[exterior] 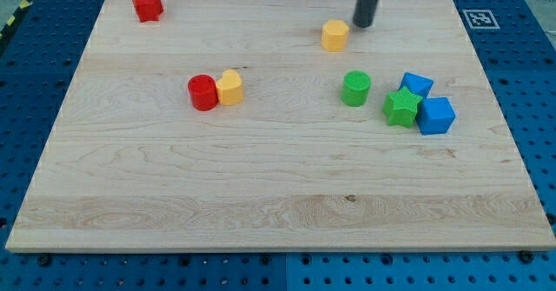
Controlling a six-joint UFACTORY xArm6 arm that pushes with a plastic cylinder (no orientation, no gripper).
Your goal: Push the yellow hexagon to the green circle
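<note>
The yellow hexagon [334, 35] lies near the view's top, right of the middle. My tip [362, 25] stands just to its upper right, close to it or touching it. The green circle [355, 89] lies below the hexagon, slightly to the right, with bare board between them.
A green star [401, 107], a blue triangle [417, 84] and a blue cube [436, 115] cluster right of the green circle. A red circle [202, 92] touches a second yellow block [230, 88] at the left middle. A red star [147, 4] sits at the top left of the wooden board [261, 195].
</note>
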